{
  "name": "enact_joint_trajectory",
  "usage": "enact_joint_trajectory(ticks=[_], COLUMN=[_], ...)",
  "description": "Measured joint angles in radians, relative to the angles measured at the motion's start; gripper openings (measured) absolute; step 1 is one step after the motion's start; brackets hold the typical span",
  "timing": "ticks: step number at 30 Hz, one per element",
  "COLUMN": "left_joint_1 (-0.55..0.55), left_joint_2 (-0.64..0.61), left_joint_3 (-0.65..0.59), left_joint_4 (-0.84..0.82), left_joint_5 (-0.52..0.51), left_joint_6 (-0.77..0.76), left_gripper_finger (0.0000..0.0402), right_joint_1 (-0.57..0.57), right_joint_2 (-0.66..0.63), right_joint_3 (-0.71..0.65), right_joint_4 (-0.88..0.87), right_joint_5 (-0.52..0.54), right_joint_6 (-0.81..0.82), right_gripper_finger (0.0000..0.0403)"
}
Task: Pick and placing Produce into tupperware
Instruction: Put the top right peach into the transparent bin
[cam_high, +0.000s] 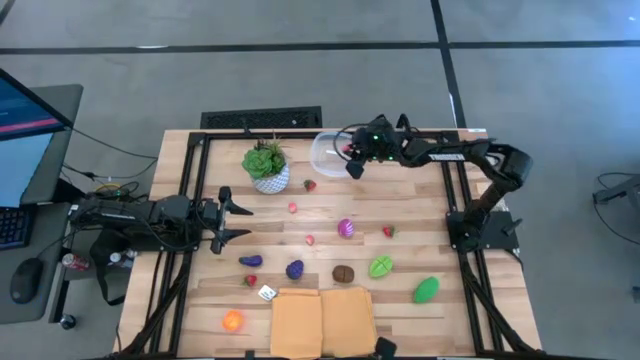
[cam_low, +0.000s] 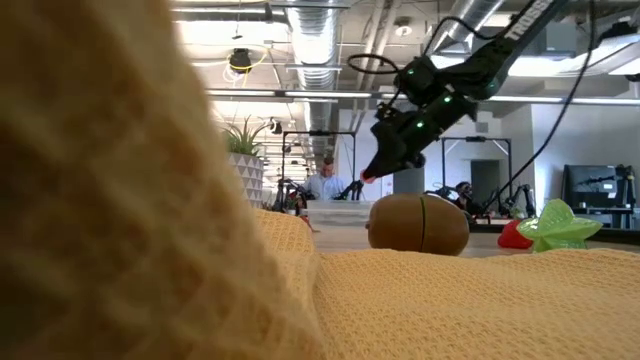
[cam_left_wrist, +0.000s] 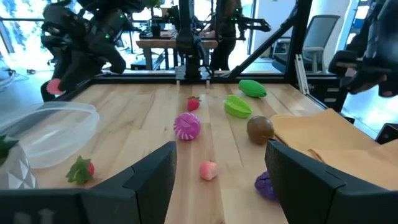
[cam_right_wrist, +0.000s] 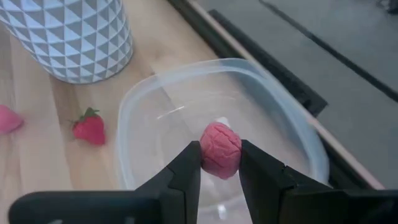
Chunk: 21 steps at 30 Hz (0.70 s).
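- One pink toy fruit (cam_right_wrist: 220, 150) sits clamped between the right gripper (cam_right_wrist: 220, 163) fingers, directly above the clear container (cam_right_wrist: 149, 99).
- Container stands beside the white plant pot (cam_right_wrist: 74, 37).
- Left gripper (cam_left_wrist: 219, 163) waits over the table's left side, fingers apart, holding nothing.

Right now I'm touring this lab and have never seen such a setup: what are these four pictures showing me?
Two dark robot arms work at a wooden table. One picture looks straight down, one looks level across the tabletop, and one comes from each arm's wrist. The right gripper hangs over the clear plastic container, its fingers shut on a small pink toy fruit. The left gripper waits open at the table's left side. Scattered on the wood lie small toy produce pieces, among them a red strawberry, a brown kiwi and a green pod, plus a leafy plant in a white patterned pot and a yellow cloth.
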Motion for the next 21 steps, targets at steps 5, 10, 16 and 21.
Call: enact_joint_trajectory(ticks=[5,10,16,21], left_joint_1=[0.000,0.000,0.000,0.000], left_joint_2=[0.000,0.000,0.000,0.000], left_joint_3=[0.000,0.000,0.000,0.000], left_joint_4=[0.000,0.000,0.000,0.000], left_joint_5=[0.000,0.001,0.002,0.006], left_joint_6=[-0.017,-0.015,-0.013,-0.010], left_gripper_finger=[0.0233,0.0233,0.0233,0.0233], right_joint_1=[-0.002,-0.018,-0.021,-0.021], right_joint_2=[0.092,0.183,0.234,0.233], right_joint_3=[0.118,0.238,0.302,0.313], right_joint_4=[-0.079,-0.221,-0.272,-0.293], right_joint_5=[0.002,0.007,0.011,0.003], right_joint_6=[-0.006,-0.007,-0.007,-0.007], right_gripper_finger=[0.0123,0.0123,0.0123,0.0126])
